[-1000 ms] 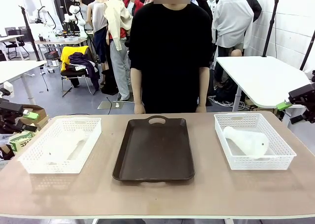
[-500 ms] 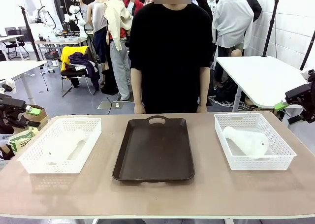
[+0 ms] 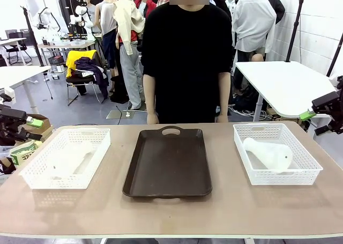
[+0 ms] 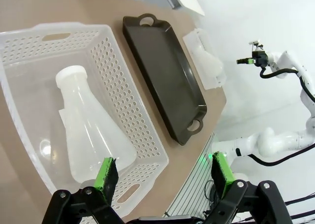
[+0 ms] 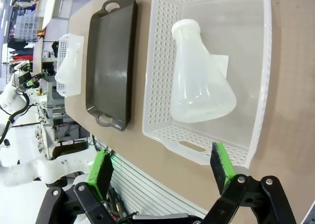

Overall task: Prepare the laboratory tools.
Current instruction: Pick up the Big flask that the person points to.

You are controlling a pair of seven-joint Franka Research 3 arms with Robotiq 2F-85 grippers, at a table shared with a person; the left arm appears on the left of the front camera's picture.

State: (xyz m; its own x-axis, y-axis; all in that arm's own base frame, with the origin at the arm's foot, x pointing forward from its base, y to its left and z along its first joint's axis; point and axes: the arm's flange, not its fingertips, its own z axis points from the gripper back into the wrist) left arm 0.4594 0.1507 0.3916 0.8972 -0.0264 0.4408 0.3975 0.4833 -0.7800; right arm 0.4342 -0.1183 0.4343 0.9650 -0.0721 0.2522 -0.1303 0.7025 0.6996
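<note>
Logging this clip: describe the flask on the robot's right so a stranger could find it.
Find the dark brown tray mid-table. The white lattice basket on its right, robot's view, holds a frosted conical flask lying down. Its twin lies in the left basket.

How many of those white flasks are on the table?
2. The left flask lies in the left basket, the right flask in the right basket; no others seem hidden.
</note>
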